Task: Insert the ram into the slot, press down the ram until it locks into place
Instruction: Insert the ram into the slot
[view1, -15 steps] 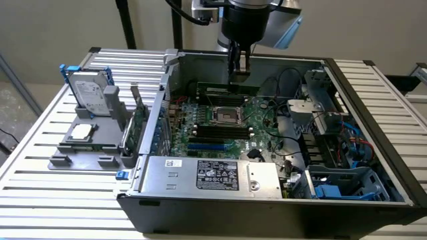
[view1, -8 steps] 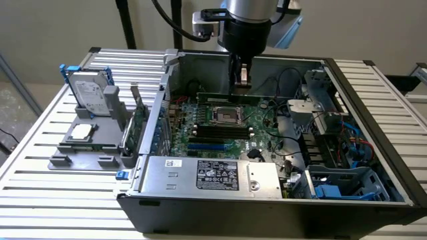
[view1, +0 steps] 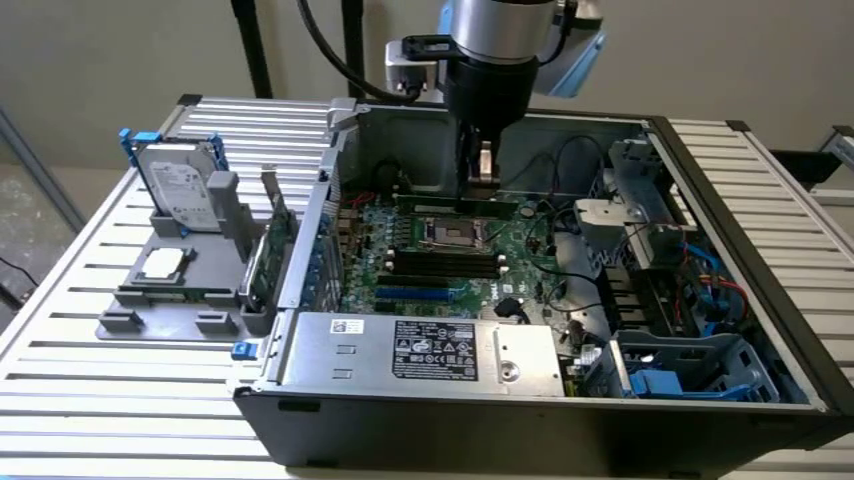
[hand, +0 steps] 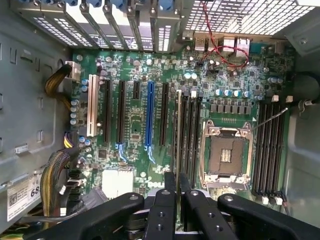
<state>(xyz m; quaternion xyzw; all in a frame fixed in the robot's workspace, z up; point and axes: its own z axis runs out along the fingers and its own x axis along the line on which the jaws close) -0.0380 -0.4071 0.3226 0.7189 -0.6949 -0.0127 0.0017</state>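
My gripper (view1: 483, 185) hangs inside the open computer case, shut on the ram (view1: 454, 207), a long thin green stick held level above the motherboard (view1: 527, 275). In the wrist view the ram (hand: 178, 130) shows edge-on as a thin pale line running out from between my fingertips (hand: 177, 182). It lies parallel to a bank of black slots (hand: 192, 140) and along that bank's outer side, away from the square processor socket (hand: 227, 155). In the exterior view these slots (view1: 434, 265) lie in front of the socket (view1: 441, 233). A second bank of slots (hand: 268, 150) sits across the socket.
The case walls (view1: 320, 215) close in around the board. A silver power supply (view1: 427, 350) sits at the front, drive cages and cables (view1: 654, 290) on the exterior view's right. A grey holder (view1: 174, 290) with a hard drive (view1: 180, 190) and expansion card (view1: 276, 250) stands outside on the slatted table.
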